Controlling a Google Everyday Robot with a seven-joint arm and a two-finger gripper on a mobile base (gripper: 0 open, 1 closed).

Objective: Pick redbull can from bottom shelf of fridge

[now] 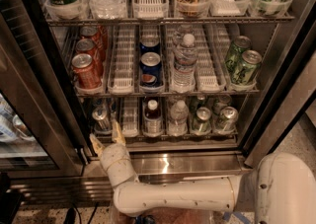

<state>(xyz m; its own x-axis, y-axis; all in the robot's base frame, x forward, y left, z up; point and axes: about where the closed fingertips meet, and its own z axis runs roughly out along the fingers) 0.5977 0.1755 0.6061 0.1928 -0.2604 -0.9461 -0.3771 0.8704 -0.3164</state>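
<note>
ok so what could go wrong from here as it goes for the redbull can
The open gripper sits low by the bottom shelf lip, so a finger could catch it. The redbull can stands close between the fridge wall and a white lane tray, likely leaving little room for fingers.

Cream-white arm, 1 gripper with tan fingers

The arm (173,199) is a smooth, off-white tube dotted with small dark screw heads, with a thin seam ring near its right end, where it meets a large rounded cream housing (286,188) with a few more dark specks. At the left it bends into a shorter ringed wrist cylinder (116,161). The gripper (106,138) sits low on the left, just in front of the bottom shelf (168,144), its 2 slim, yellowish-tan fingers (117,132) spread apart.
</note>
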